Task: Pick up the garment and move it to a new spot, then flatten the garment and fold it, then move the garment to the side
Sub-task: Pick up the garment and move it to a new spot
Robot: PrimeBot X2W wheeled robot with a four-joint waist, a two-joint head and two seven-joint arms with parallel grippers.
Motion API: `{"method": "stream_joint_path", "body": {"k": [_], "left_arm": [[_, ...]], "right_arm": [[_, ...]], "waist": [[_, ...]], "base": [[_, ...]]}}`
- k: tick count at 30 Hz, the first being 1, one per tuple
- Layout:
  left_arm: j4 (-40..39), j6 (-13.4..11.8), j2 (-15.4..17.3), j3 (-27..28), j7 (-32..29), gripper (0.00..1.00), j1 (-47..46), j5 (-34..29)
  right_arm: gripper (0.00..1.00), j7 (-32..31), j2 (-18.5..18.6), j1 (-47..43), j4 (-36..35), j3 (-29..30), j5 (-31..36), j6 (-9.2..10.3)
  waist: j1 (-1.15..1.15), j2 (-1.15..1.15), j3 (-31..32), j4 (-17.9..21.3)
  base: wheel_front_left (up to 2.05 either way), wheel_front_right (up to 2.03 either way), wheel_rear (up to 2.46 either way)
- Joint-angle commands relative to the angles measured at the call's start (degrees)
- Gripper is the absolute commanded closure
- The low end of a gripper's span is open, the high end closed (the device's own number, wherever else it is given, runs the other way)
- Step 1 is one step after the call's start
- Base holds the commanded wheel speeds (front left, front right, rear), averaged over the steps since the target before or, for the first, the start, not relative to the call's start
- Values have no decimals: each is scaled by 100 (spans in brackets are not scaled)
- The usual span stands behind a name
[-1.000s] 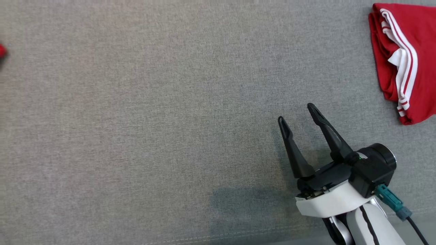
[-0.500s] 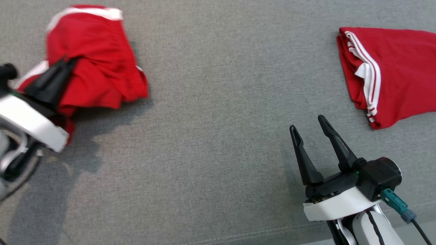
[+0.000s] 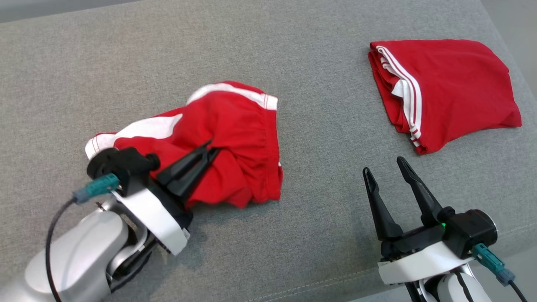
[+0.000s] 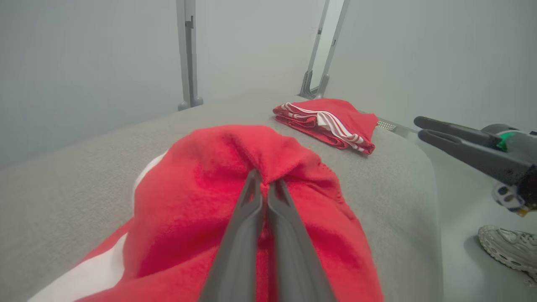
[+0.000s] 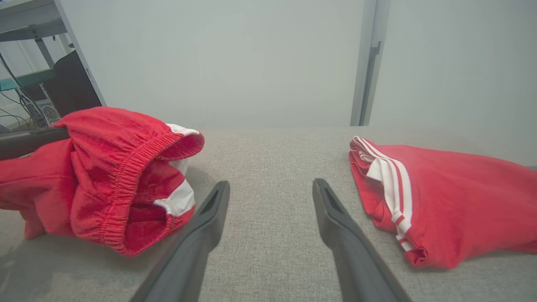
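While left hand [image 3: 213, 147] pinches garment [image 3: 237, 119], seemingly part-lifted, right hand [image 3: 384, 165] parted.

The garment [image 3: 235, 126] at centre left is made of soft, matt red cloth, gathered along its band. The surface [image 3: 126, 63] beneath is covered in coarse, matt grey weave

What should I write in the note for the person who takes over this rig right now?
Left end effector: shut on the crumpled red cloth garment with white trim, left of centre on the grey fabric surface.
Right end effector: open, holding nothing, near the surface's front edge.
A folded red cloth garment with white stripes lies at the far right.
Done: the crumpled garment is grasped.
Left: set it down, flatten it, fold it, move it to the side.
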State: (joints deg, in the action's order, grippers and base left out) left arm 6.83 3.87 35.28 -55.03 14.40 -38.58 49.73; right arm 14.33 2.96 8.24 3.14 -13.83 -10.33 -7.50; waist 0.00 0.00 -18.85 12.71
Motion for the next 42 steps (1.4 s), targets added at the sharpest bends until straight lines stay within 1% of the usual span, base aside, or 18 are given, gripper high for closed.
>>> {"method": "stream_joint_path", "body": {"k": [1, 3, 4, 5, 6, 9, 15, 16, 20, 26, 27, 32, 35, 42], "left_arm": [[-106, -68, 161, 152, 60, 100, 9, -97], [-8, -127, 98, 86, 60, 100, 114, -186], [83, -149, 70, 64, 60, 84, 170, -207], [177, -160, 43, 62, 60, 43, 216, -224], [258, -173, 9, 101, 60, 0, 257, -240], [452, -158, -97, 304, 60, 0, 387, -279], [641, -113, -283, 1094, 60, 0, 857, -440], [698, -118, -349, 1439, 60, 0, 1037, -564], [807, -144, -548, 2229, 60, 0, 1442, -794], [970, -3, -848, 3247, 60, 0, 1967, -1205], [970, -3, -848, 3247, 60, 0, 1967, -1205], [1090, 102, -1086, 3966, 60, 0, 2388, -1611], [1132, 123, -1256, 4402, 60, 0, 2639, -1876], [1032, 217, -1647, 5219, 60, 0, 3292, -2475]], "right_arm": [[0, 67, -8, -67, -127, -114, -49, 1], [0, 67, -8, -87, -122, -106, -54, 1], [0, 67, -8, -92, -113, -103, -55, 1], [0, 67, -8, -91, -103, -103, -58, 1], [0, 67, -8, -84, -101, -100, -58, 1], [0, 67, -8, -72, -66, -67, -43, 1], [0, 67, -8, -52, 86, 38, -19, 1], [0, 67, -8, -44, 158, 78, 5, 1], [0, 67, -8, -50, 298, 200, 57, 1], [0, 67, -8, -36, 453, 356, 103, 1], [0, 67, -8, -36, 453, 356, 103, 1], [0, 67, -8, -50, 601, 386, 103, 1], [0, 67, -8, -56, 703, 427, 92, 1], [0, 67, -8, -118, 859, 505, 50, 1]], "waist": [[0, 0, 13, 21], [0, 0, 34, 29], [0, 0, 54, 30], [0, 0, 68, 29], [0, 0, 92, 22], [0, 0, 193, -37], [0, 0, 493, -202], [0, 0, 611, -264], [0, 0, 829, -409], [0, 0, 1084, -626], [0, 0, 1084, -626], [0, 0, 1302, -750], [0, 0, 1448, -828], [0, 0, 1698, -952]], "base": [[0, 0, 0], [0, 0, 0], [0, 0, 0], [0, 0, 0], [0, 0, 0], [0, 0, 0], [0, 0, 0], [0, 0, 0], [0, 0, 0], [0, 0, 0], [0, 0, 0], [0, 0, 0], [0, 0, 0], [0, 0, 0]]}}
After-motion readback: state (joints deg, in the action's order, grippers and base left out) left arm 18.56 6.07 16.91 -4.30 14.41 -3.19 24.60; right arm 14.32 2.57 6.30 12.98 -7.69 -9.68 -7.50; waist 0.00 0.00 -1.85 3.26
